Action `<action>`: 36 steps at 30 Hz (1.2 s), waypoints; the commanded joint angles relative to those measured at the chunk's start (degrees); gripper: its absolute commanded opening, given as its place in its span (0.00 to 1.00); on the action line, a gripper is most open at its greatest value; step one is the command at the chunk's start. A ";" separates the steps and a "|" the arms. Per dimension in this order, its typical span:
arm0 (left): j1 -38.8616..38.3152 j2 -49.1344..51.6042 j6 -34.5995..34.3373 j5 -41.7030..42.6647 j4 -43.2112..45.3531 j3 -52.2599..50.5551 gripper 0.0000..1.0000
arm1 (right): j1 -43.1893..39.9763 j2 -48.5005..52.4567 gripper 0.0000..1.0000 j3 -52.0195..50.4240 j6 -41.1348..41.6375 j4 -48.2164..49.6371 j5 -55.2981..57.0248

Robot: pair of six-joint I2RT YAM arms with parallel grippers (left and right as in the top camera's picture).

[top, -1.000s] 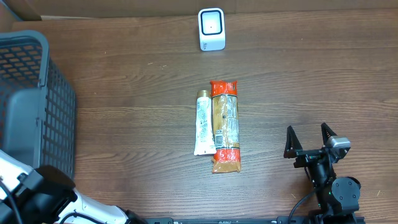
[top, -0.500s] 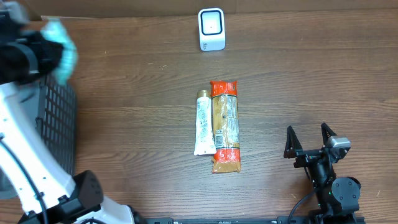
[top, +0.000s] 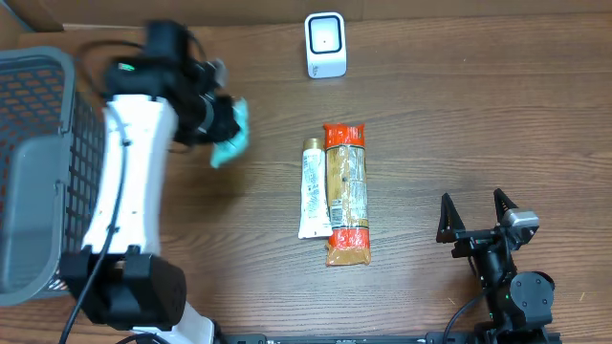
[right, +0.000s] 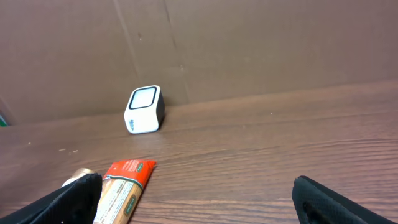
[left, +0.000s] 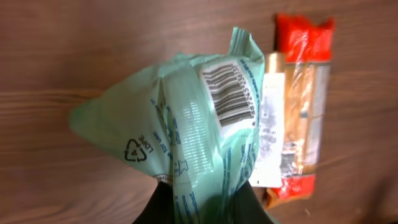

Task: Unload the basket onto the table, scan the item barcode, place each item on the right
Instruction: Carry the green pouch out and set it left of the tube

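My left gripper (top: 216, 122) is shut on a pale green plastic packet (top: 230, 139), held above the table left of the middle. In the left wrist view the packet (left: 180, 137) hangs between the dark jaws of the left gripper (left: 202, 208), its barcode (left: 229, 96) facing the camera. The white scanner (top: 325, 44) stands at the table's far edge, also seen as a scanner (right: 144, 109) in the right wrist view. My right gripper (top: 476, 218) rests open and empty at the front right.
A red-ended snack packet (top: 346, 194) and a white tube (top: 313, 189) lie side by side mid-table. A dark mesh basket (top: 38, 172) fills the left edge. A cardboard wall (right: 249, 43) backs the table.
The left arm has swung in from the left, over the basket, and rightward over the table with the green packet in it. The right arm has not moved.
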 commanded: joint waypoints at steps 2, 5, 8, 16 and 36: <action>-3.54 -0.68 -4.33 -0.96 7.02 -12.39 0.05 | -0.20 -0.52 1.00 -0.59 -0.07 0.37 0.31; -5.77 -0.68 -5.99 -0.98 13.57 -20.83 0.05 | -0.20 -0.52 1.00 -0.59 -0.04 0.37 0.33; -7.43 -0.68 -7.06 -2.08 18.78 -26.03 0.40 | -0.20 -0.52 1.00 -0.59 -0.07 0.37 0.31; -8.59 -0.70 -7.43 -5.09 20.74 -26.03 1.00 | -0.20 -0.52 1.00 -0.59 -0.07 0.37 0.31; -9.38 -2.05 -4.52 -7.65 10.03 -18.95 0.15 | -0.20 -0.52 1.00 -0.59 -0.07 0.37 0.31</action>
